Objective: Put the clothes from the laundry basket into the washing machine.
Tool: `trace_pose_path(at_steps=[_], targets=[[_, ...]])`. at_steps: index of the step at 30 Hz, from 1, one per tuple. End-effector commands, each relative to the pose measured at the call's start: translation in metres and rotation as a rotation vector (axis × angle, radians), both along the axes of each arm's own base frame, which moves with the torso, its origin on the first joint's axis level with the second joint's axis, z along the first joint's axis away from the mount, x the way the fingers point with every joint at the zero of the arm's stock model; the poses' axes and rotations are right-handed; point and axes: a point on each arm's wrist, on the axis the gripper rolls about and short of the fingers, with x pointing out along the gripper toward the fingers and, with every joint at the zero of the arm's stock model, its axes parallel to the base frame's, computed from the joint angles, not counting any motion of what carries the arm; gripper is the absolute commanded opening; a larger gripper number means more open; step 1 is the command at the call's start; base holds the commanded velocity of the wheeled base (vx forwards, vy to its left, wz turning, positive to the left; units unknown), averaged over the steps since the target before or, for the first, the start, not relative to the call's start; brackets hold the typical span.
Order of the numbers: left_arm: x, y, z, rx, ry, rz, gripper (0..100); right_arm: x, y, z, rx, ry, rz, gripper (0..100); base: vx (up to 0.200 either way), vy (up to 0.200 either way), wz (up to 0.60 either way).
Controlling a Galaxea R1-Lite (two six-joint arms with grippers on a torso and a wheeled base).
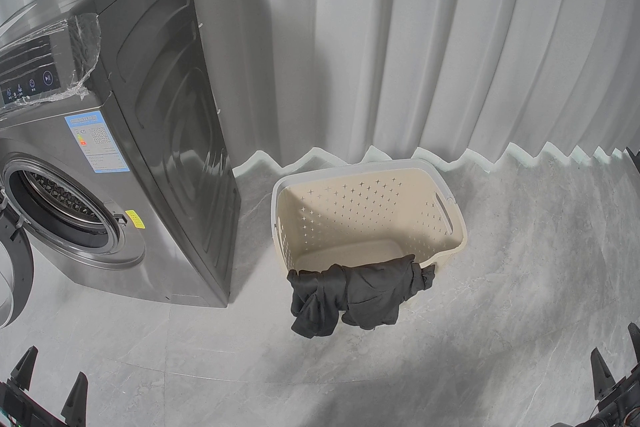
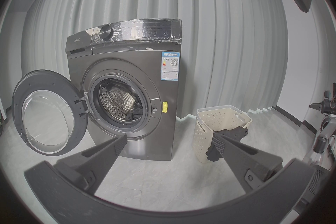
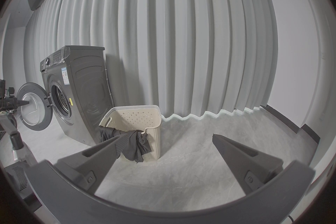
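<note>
A cream laundry basket [image 1: 437, 191] [image 2: 227, 114] [image 3: 147, 118] stands on the floor to the right of a grey washing machine [image 1: 167, 115] [image 2: 154, 95] [image 3: 87, 84]. A dark grey garment [image 1: 360, 298] [image 2: 231, 133] [image 3: 134, 146] hangs over the basket's near rim. The machine's round door [image 2: 49, 112] [image 3: 33, 105] is swung open, showing the steel drum [image 1: 63, 201] [image 2: 120, 102]. My left gripper [image 1: 50, 381] [image 2: 169, 144] is open, low at the front left, with nothing held. My right gripper [image 1: 620, 358] [image 3: 166, 146] is open and holds nothing, low at the front right.
Pleated white curtains [image 1: 433, 28] hang behind the machine and basket. Grey marble floor [image 1: 533, 288] lies open to the basket's right and between me and the basket. A dark skirting board [image 3: 290, 119] runs along the right wall.
</note>
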Motion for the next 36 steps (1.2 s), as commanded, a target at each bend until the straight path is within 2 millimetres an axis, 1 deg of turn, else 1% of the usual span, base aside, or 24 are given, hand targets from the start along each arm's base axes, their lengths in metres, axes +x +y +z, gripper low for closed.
trace_pose_path(at_steps=[1, 3, 4, 5, 6, 8, 9, 11, 12, 13, 14, 17, 18, 19, 22, 25, 28, 29, 30, 32, 33, 34, 35, 36], targets=[[0.000, 0.000, -0.004, 0.000, -0.002, 0.000, 100, 0.000, 0.000, -0.005, -0.002, 0.000, -0.002, 100, 0.000, -0.200, 0.00], [0.000, 0.000, -0.004, 0.000, -0.002, 0.000, 100, -0.002, 0.000, 0.003, -0.005, -0.043, -0.005, 100, 0.000, -0.200, 0.00], [0.000, 0.000, -0.004, 0.000, -0.002, -0.001, 100, -0.006, 0.000, 0.017, -0.005, -0.098, -0.010, 100, 0.000, -0.200, 0.00], [0.000, 0.000, -0.004, 0.000, -0.002, 0.000, 100, -0.009, 0.000, 0.025, -0.004, -0.127, -0.008, 100, 0.000, 0.000, 0.00], [0.000, 0.000, -0.004, 0.000, -0.002, 0.000, 100, -0.016, 0.000, 0.040, -0.003, -0.175, 0.001, 100, 0.000, 0.000, 0.00], [0.000, 0.000, -0.004, 0.001, -0.002, -0.001, 100, -0.016, 0.000, 0.054, -0.001, -0.138, 0.018, 100, 0.000, 0.000, 0.00], [0.000, 0.000, -0.004, 0.001, -0.002, 0.000, 100, -0.012, 0.000, 0.060, 0.000, -0.087, 0.052, 100, 0.000, 0.000, 0.00], [0.000, 0.000, -0.004, 0.001, -0.002, -0.001, 100, -0.001, 0.001, 0.068, 0.004, -0.007, 0.124, 100, 0.000, 0.000, 0.00], [0.000, 0.000, -0.004, 0.001, -0.002, 0.000, 100, 0.001, 0.002, 0.069, 0.006, 0.005, 0.138, 100, 0.000, 0.000, 0.00], [0.000, 0.000, -0.004, 0.001, -0.002, -0.001, 100, 0.017, 0.003, 0.074, 0.022, 0.097, 0.212, 100, 0.000, 0.000, 0.00], [0.000, 0.000, -0.004, 0.001, -0.002, 0.000, 100, 0.024, 0.004, 0.077, 0.024, 0.125, 0.239, 100, 0.000, 0.000, 0.00], [0.000, 0.000, -0.005, 0.001, 0.000, 0.000, 100, 0.060, 0.010, 0.085, 0.030, 0.246, 0.382, 100, 0.000, 0.000, 0.00], [0.000, 0.000, -0.005, 0.001, 0.000, 0.000, 100, 0.060, 0.010, 0.085, 0.030, 0.246, 0.382, 100, 0.000, 0.000, 0.00], [0.000, 0.000, -0.005, 0.001, 0.000, 0.000, 100, 0.085, 0.016, 0.085, 0.014, 0.301, 0.441, 100, 0.000, 0.000, 0.00], [0.000, 0.000, -0.004, 0.001, -0.002, -0.001, 100, 0.118, 0.030, 0.080, 0.015, 0.378, 0.525, 100, 0.000, 0.000, 0.00], [0.000, 0.000, -0.004, 0.001, -0.002, 0.000, 100, 0.144, 0.045, 0.071, 0.047, 0.450, 0.552, 100, 0.000, 0.000, 0.00], [0.000, 0.000, -0.004, 0.001, -0.002, 0.000, 100, 0.159, 0.062, 0.062, 0.081, 0.511, 0.546, 100, 0.000, 0.000, 0.00], [0.000, 0.000, -0.004, 0.001, -0.002, 0.000, 100, 0.159, 0.062, 0.062, 0.081, 0.511, 0.546, 100, 0.000, 0.000, 0.00], [0.000, 0.000, -0.004, 0.001, -0.002, 0.000, 100, 0.169, 0.077, 0.057, 0.125, 0.544, 0.523, 100, 0.000, 0.000, 0.00], [0.000, 0.000, -0.004, 0.001, -0.002, -0.001, 100, 0.179, 0.092, 0.047, 0.158, 0.585, 0.492, 100, 0.000, 0.000, 0.00], [0.000, 0.000, -0.004, 0.001, -0.002, 0.000, 100, 0.180, 0.096, 0.045, 0.162, 0.590, 0.487, 100, 0.000, 0.000, 0.00], [0.000, 0.000, -0.004, 0.001, -0.002, 0.000, 100, 0.186, 0.104, 0.037, 0.167, 0.603, 0.468, 100, 0.000, 0.000, 0.00], [0.000, 0.000, -0.004, 0.001, -0.002, 0.000, 100, 0.187, 0.106, 0.034, 0.165, 0.609, 0.464, 100, 0.000, 0.000, 0.00], [0.000, 0.000, -0.004, 0.000, -0.002, 0.000, 100, 0.193, 0.114, 0.028, 0.157, 0.615, 0.456, 100, 0.000, 0.000, 0.00]])
